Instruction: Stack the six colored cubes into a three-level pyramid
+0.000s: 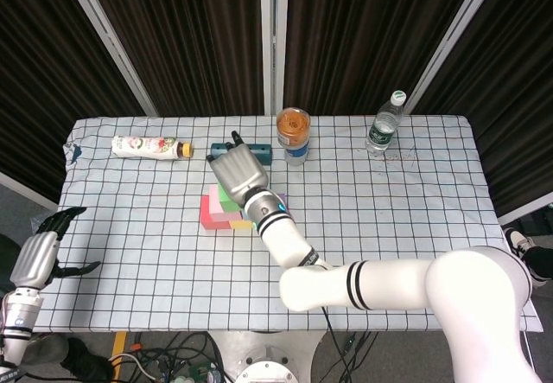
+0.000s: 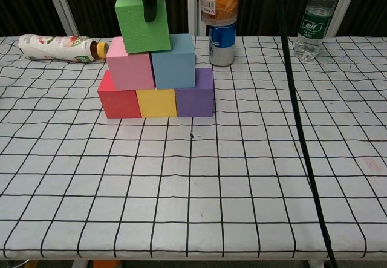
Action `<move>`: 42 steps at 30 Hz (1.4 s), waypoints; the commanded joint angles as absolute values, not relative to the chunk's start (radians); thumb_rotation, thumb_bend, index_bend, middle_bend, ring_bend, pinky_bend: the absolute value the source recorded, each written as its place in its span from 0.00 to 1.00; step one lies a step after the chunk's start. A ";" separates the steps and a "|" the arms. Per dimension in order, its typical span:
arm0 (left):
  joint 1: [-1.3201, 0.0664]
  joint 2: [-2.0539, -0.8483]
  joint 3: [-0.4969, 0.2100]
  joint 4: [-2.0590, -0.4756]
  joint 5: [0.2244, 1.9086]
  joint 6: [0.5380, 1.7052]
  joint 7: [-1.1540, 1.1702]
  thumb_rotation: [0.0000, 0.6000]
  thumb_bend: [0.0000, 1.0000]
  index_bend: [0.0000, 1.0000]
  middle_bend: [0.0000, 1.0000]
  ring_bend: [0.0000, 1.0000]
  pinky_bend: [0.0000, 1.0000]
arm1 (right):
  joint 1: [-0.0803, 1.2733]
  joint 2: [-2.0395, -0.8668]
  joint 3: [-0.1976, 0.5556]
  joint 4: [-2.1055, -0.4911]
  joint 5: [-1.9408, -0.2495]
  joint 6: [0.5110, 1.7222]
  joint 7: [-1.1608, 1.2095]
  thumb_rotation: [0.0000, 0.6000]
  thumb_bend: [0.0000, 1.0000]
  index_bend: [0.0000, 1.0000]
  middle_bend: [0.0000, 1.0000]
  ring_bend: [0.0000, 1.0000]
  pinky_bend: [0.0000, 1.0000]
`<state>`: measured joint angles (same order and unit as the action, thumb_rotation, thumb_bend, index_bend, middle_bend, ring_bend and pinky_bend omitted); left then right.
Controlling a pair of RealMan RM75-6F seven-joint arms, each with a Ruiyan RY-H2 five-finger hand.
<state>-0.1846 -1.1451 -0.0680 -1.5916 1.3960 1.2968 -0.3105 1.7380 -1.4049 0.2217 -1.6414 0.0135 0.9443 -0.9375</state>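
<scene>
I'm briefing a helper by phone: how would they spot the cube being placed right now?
Find the block stack near the back middle of the checked table. The green cube sits highest, over the pink cube and light blue cube. It is the only green one, slightly tilted, with the right hand gripping it.

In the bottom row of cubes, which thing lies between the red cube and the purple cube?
The yellow cube lies between the red cube and the purple cube, touching both. The chest view shows this plainly.
</scene>
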 commanded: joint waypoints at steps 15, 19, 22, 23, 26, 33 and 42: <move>-0.176 -1.143 -0.059 -1.578 1.410 1.301 -0.347 1.00 0.00 0.15 0.12 0.09 0.11 | 1.736 -1.432 0.242 -1.628 0.034 0.978 -0.985 1.00 0.03 0.19 0.52 0.17 0.00; -0.176 -1.142 -0.059 -1.577 1.411 1.300 -0.351 1.00 0.00 0.15 0.12 0.09 0.11 | 1.734 -1.432 0.250 -1.636 0.043 0.986 -0.991 1.00 0.03 0.18 0.52 0.17 0.00; -0.176 -1.142 -0.058 -1.577 1.413 1.300 -0.354 1.00 0.00 0.15 0.12 0.09 0.11 | 1.732 -1.433 0.258 -1.640 0.047 0.991 -0.994 1.00 0.03 0.18 0.52 0.17 0.00; -0.176 -1.142 -0.058 -1.575 1.413 1.300 -0.354 1.00 0.00 0.15 0.12 0.09 0.11 | 1.733 -1.435 0.258 -1.639 0.049 0.994 -0.999 1.00 0.03 0.18 0.52 0.17 0.00; -0.176 -1.144 -0.056 -1.573 1.413 1.297 -0.358 1.00 0.00 0.15 0.12 0.09 0.11 | 1.735 -1.441 0.260 -1.636 0.059 1.001 -1.013 1.00 0.03 0.18 0.52 0.17 0.00; -0.174 -1.148 -0.055 -1.564 1.412 1.296 -0.370 1.00 0.00 0.15 0.12 0.09 0.11 | 1.736 -1.459 0.265 -1.623 0.073 1.010 -1.038 1.00 0.03 0.18 0.52 0.17 0.00; -0.171 -1.154 -0.056 -1.555 1.415 1.302 -0.379 1.00 0.00 0.15 0.12 0.09 0.11 | 1.726 -1.468 0.280 -1.624 0.081 1.015 -1.051 1.00 0.01 0.01 0.42 0.15 0.00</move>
<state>-0.1712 -1.1535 -0.0557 -1.5547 1.4146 1.3016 -0.3792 1.7265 -1.4679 0.2796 -1.6233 0.0802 1.0151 -1.0511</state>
